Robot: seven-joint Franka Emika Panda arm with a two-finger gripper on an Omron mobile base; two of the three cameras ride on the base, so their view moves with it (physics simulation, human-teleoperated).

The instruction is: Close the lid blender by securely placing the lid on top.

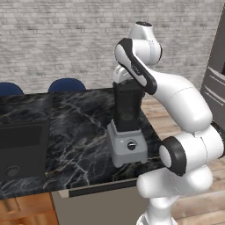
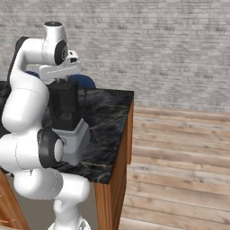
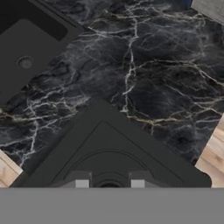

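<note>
The blender (image 1: 128, 145) stands near the counter's right front corner, a light grey base with a black knob under a tall black jar (image 1: 127, 107); it is also at the counter's front in the right base view (image 2: 74, 139). My gripper (image 1: 127, 81) (image 2: 63, 80) hangs straight down right on top of the jar. In the hand view the lid (image 3: 109, 144), a dark square plate, lies directly under my gripper (image 3: 109, 183); the fingertips (image 3: 82, 183) stand close either side of its small central knob. The lid sits level at the jar's top; whether it is fully seated I cannot tell.
A black sink basin (image 1: 22, 149) (image 3: 26, 43) with a round drain is set into the black marble counter (image 1: 79, 132) to the blender's left. Two blue chairs (image 1: 66, 84) stand behind the counter. The counter's right edge (image 2: 130, 130) drops to the wooden floor (image 2: 179, 170).
</note>
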